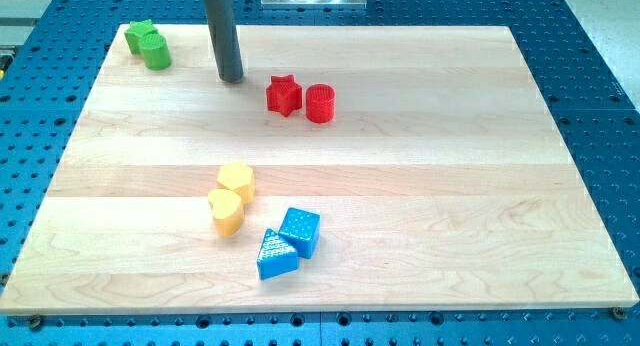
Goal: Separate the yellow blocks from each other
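Observation:
Two yellow blocks sit touching at the board's lower middle-left: a yellow hexagon-like block point(236, 180) above and a yellow heart point(226, 212) just below it. My tip point(231, 79) is at the view's top, well above the yellow blocks, left of the red star. It touches no block.
A red star point(284, 94) and red cylinder point(320, 103) stand side by side at top centre. A green star point(141, 34) and green cylinder point(155, 52) sit at the top left corner. A blue cube point(300, 231) and blue triangle point(274, 255) lie right of the yellow heart. The wooden board point(450, 186) lies on a blue perforated table.

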